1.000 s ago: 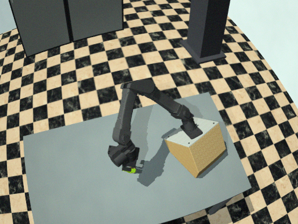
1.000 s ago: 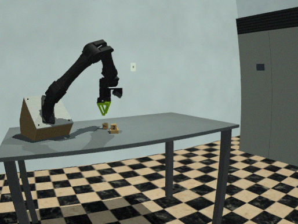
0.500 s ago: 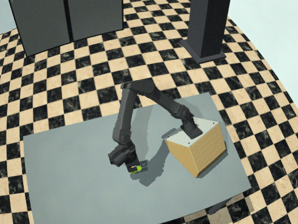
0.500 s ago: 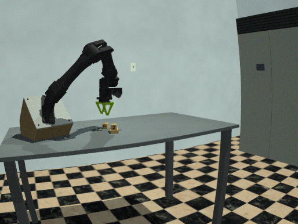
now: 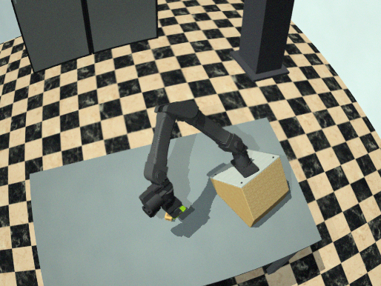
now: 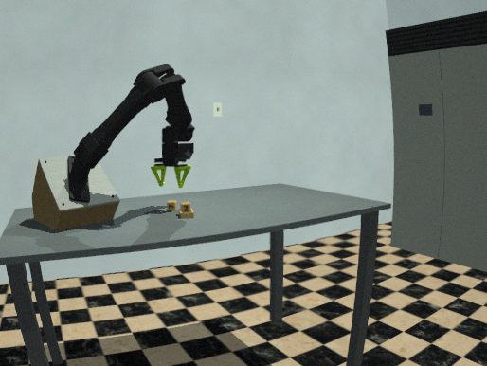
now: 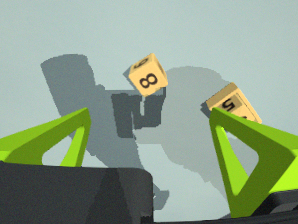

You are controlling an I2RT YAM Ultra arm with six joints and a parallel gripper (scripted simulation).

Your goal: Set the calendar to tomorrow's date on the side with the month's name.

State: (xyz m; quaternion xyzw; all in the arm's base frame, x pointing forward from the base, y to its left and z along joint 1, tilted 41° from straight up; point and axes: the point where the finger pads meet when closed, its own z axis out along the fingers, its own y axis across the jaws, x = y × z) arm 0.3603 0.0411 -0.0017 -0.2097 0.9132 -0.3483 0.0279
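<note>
My gripper [image 6: 171, 174] is open and empty and hangs well above the table, fingers pointing down. In the wrist view the green fingers frame the table below. A loose wooden cube [image 7: 148, 76] stands on the table outside the tray, tilted in the picture, with an 8 on the face I see. It also shows in the exterior view [image 6: 171, 205]. To its right is the small wooden tray with the other cube [image 7: 232, 104], partly hidden behind my right finger. In the exterior view that cube [image 6: 186, 209] shows a 2. In the top view only a wooden corner [image 5: 170, 216] shows under the gripper [image 5: 179, 212].
The arm's wooden base block [image 5: 251, 187] stands on the table to the right of the cubes. Grey cabinets [image 5: 85, 26] and a dark pillar [image 5: 264, 35] stand on the floor beyond the table.
</note>
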